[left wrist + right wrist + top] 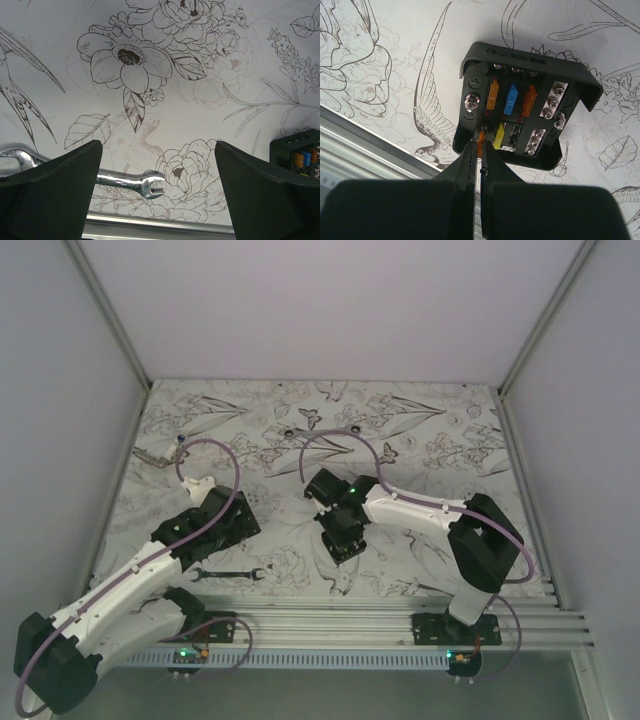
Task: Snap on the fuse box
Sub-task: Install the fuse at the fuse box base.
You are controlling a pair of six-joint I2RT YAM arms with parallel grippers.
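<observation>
- Top external: fuse box (345, 548) sits on the desk (420, 440), under the right hand (342, 530).
- Left wrist: left hand (159, 150) gaping wide, empty.
- Right wrist: right hand pinches an orange fuse (480, 140) at its slot. Next, probably push it straight in till it snaps.

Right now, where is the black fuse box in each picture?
Top view: fuse box near the table's middle.
Left wrist: fuse box corner at the right edge.
Right wrist: fuse box in the centre, fuses showing.
Shared landmark: silver rail along the table's near edge.
</observation>
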